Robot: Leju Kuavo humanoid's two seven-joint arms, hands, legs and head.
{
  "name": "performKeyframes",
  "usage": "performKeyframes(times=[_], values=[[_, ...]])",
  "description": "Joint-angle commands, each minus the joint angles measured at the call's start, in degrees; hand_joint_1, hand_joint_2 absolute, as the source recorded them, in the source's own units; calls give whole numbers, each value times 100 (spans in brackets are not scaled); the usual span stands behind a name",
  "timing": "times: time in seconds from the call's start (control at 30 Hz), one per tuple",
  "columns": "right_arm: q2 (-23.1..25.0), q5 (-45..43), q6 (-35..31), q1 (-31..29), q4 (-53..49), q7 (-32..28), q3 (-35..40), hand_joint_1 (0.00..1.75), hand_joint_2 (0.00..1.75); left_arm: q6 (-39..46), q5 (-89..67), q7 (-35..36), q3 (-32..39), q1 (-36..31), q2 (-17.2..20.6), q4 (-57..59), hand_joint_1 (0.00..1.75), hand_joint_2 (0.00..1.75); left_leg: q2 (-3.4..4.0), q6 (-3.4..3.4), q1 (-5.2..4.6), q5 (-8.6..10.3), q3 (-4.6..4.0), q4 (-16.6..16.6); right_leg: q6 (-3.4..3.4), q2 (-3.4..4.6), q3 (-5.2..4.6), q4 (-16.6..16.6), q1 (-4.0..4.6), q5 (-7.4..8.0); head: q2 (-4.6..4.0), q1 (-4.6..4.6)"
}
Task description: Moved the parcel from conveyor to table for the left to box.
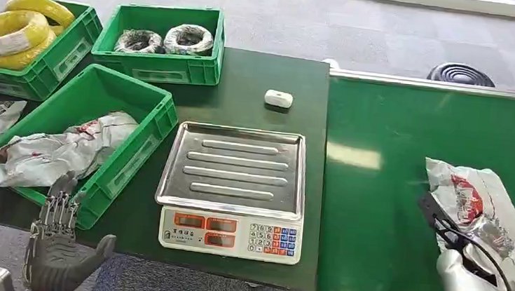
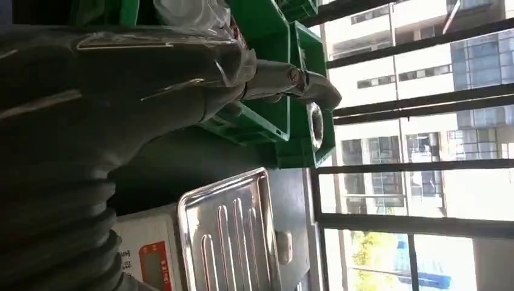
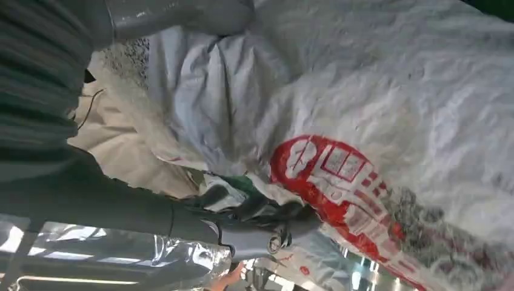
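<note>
The right wrist view shows the right hand (image 3: pixel 242 224) gripping the grey parcel (image 3: pixel 376 121), its red print unreadable. In the head view the left hand (image 1: pixel 56 240) hangs open beside the surface (image 1: pixel 245 88).

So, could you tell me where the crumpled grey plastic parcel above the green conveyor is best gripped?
Grip the crumpled grey plastic parcel at its near, loosely bunched edge, coming from the robot's side, where the right hand already touches it. It is held above the green conveyor, and folds give the only purchase.

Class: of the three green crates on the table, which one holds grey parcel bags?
The nearest green crate, beside the scale. The two behind hold yellow cable coils and dark wire coils.
</note>
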Motion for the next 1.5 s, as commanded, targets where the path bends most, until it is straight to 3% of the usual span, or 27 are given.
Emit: performKeyframes(times=[0.03, 0.2, 0.27, 0.3, 0.37, 0.4, 0.47, 0.5, 0.53, 0.6, 0.63, 0.73, 0.8, 0.9, 0.93, 1.0, 1.07, 1.13, 1.23, 1.5], values=[[236, -306, -61, -578, 844, -402, -302, 175, 175, 154, -21, 50, -51, 61, 0, 1, 0, 175, 21, 8, -4, 5, 6, -9, -12, 6, 2, -9, 0, 10, 0, 2], [515, -573, -560, -666, 717, -985, -382, 175, 175, 282, -24, 42, -30, 169, -12, -99, 0, 175, 32, 3, -1, 0, 9, -6, -12, 21, 5, -5, 2, 8, 0, 2], [668, -906, -992, -768, 642, -1636, -453, 175, 175, 388, 39, -65, -56, 198, -19, -162, 0, 175, 49, 5, -3, 5, 16, -18, -20, 31, 2, -12, 1, 16, 0, 2], [699, -898, -976, -819, 642, -1598, -425, 175, 175, 406, 36, -65, -66, 207, -22, -180, 0, 175, 42, 2, -1, 0, 11, -7, -13, 28, 0, -2, 1, 10, 0, 0], [883, -1374, -1507, -947, 404, -2495, -475, 175, 175, 548, 77, -133, -100, 225, -26, -242, 0, 175, 57, 3, -4, 4, 13, -14, -21, 37, -6, -5, 0, 17, 0, -2], [922, -1434, -1592, -982, 317, -2584, -427, 175, 175, 580, 84, -144, -111, 227, -23, -252, 0, 175, 60, 4, -5, 6, 12, -18, -24, 38, -9, -7, 0, 19, 0, 2], [1065, -1975, -1772, -1056, 40, -3407, -383, 175, 175, 653, 112, -195, -139, 199, 4, -227, 0, 175, 44, 2, -5, 1, 1, -3, -12, 32, -15, 8, -3, 9, 0, 2], [1096, -1985, -1762, -1098, 2, -3332, -315, 175, 175, 661, 119, -203, -141, 186, 10, -211, 0, 175, 60, 2, -6, 4, 4, -11, -18, 43, -19, 4, -3, 16, 0, -2], [1174, -2412, -1889, -1039, -273, -3851, -323, 175, 175, 677, 130, -235, -147, 165, 18, -189, 0, 175, 50, 2, -7, 1, -1, -3, -13, 37, -19, 11, -4, 11, 0, 0], [1222, -2627, -1841, -1006, -440, -3889, -221, 175, 175, 704, 132, -255, -142, 123, 15, -144, 0, 175, 47, 2, -7, 2, -1, -5, -12, 32, -17, 10, -4, 10, 0, 0], [1363, -3374, -1480, -963, -719, -4505, -314, 175, 175, 721, 155, -284, -149, 97, 30, -122, 0, 175, 45, 3, -5, 4, 0, -8, -13, 30, -13, 6, -1, 11, 0, 0], [1687, -4508, -1264, -613, -2012, -5116, 548, 175, 175, 757, 185, -382, -203, -68, 121, 2, 0, 175, 41, 3, -6, 7, 1, -12, -17, 25, -14, 2, -2, 13, 0, 0], [1715, -4712, -1406, -496, -2745, -4704, 1493, 175, 175, 770, 182, -402, -204, -166, 162, 87, 0, 175, 41, 2, -6, 7, -4, -12, -17, 26, -17, 5, -2, 12, 0, 4], [1638, -4853, -1475, -508, -2741, -4656, 1648, 175, 175, 767, 186, -405, -201, -154, 163, 74, 0, 175, 61, 0, -6, 7, 3, -19, -28, 40, -22, 4, -1, 15, 0, 0], [1548, -4988, -1294, -514, -2890, -5117, 2006, 175, 175, 683, 221, -418, -234, -205, 226, 122, 0, 175, 38, 1, -5, 6, -4, -11, -16, 21, -23, 6, -1, 9, 0, 2], [1632, -4769, -1057, -517, -3486, -5226, 2787, 175, 175, 483, 274, -443, -287, -371, 352, 312, 0, 175, 29, 2, -4, 10, 2, -15, -18, 11, -18, 1, 0, 8, 0, 0], [1849, -4688, -449, -454, -4107, -4813, 3371, 175, 175, 295, 300, -465, -286, -587, 404, 578, 0, 175, 39, 4, -4, 16, 5, -25, -27, 13, -18, -7, 2, 15, 0, 2], [1933, -4577, -414, -447, -4252, -4643, 3604, 175, 175, 231, 291, -475, -253, -676, 371, 678, 0, 175, 50, 2, -8, 11, -10, -17, -20, 32, -32, 9, -3, 12, 0, 2], [2140, -4487, 132, -570, -4041, -4477, 3958, 175, 175, 25, 210, -437, -218, -821, 314, 780, 0, 175, 55, 0, -4, 12, 3, -21, -22, 38, -23, 5, 0, 11, 0, 0], [2308, -4268, 416, -618, -3491, -4342, 3945, 175, 175, -81, 117, -378, -91, -808, 182, 719, 0, 175, 22, 4, 1, 12, -13, -7, -12, 11, -19, 4, 4, 6, 0, 4]])
